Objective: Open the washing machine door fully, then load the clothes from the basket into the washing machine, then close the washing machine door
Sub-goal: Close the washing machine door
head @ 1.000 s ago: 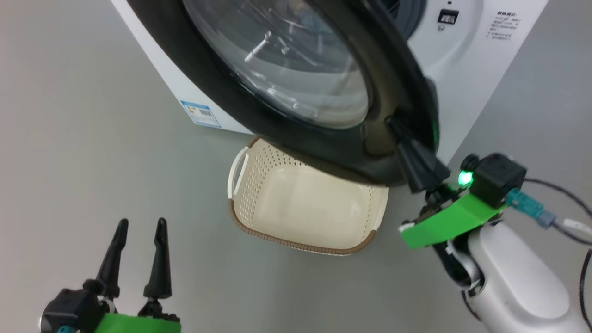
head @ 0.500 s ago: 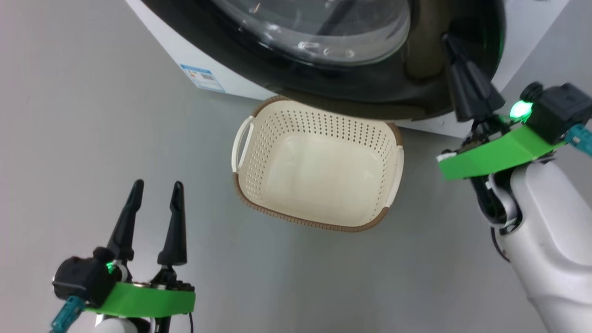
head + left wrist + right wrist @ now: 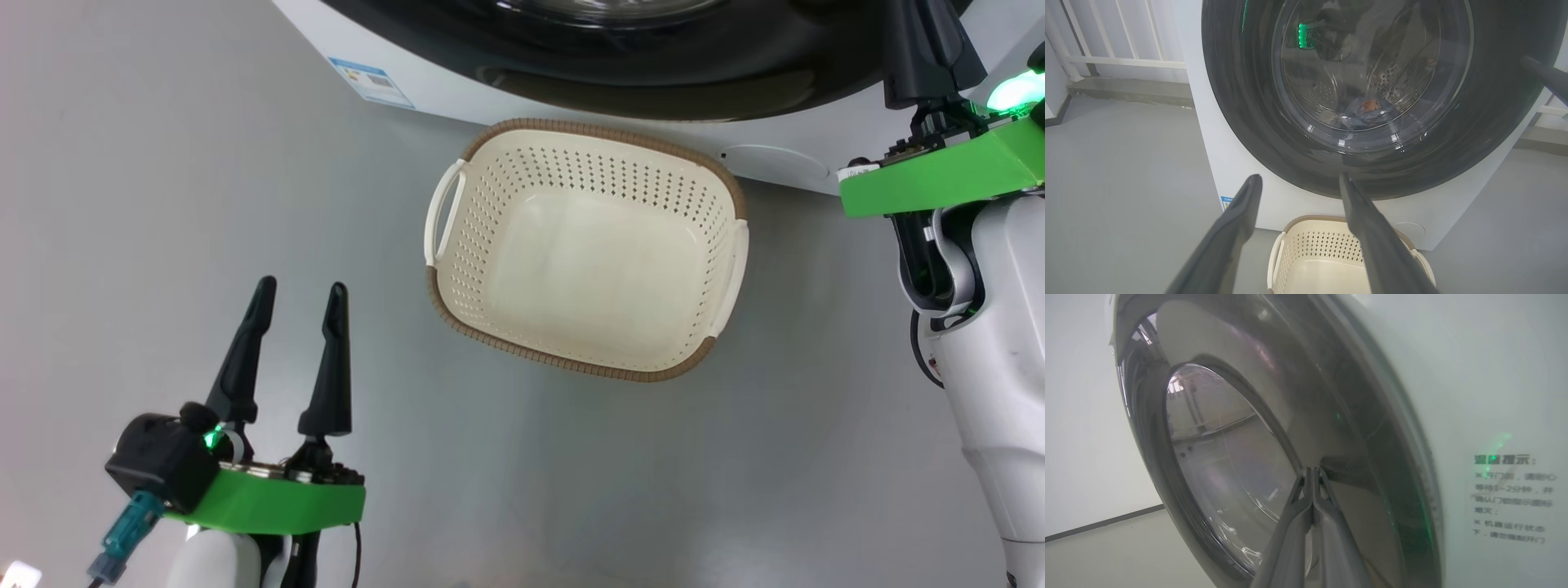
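Note:
The washing machine (image 3: 457, 102) stands at the top of the head view, and its black door (image 3: 653, 82) spans nearly its whole width. In the left wrist view the door (image 3: 1241, 102) lies against the white front. Blue clothes (image 3: 1365, 110) with an orange figure show behind the glass, inside the drum. The cream basket (image 3: 571, 363) sits on the floor below the door and holds nothing. My right gripper (image 3: 1312, 471) is shut, its tips touching the door's dark face near the rim. My left gripper (image 3: 300, 290) hangs open at lower left, well clear of the basket.
Grey floor surrounds the basket on the left and in front. A small blue label (image 3: 371, 82) is stuck low on the machine's front. A white railing (image 3: 1118, 61) runs behind the machine's left side. Printed text (image 3: 1511, 498) marks the white panel beside the door.
The door has swung in from a wide angle to lie against the machine, my shut right gripper moving with it. The head camera has shifted, and the basket is out from under the door.

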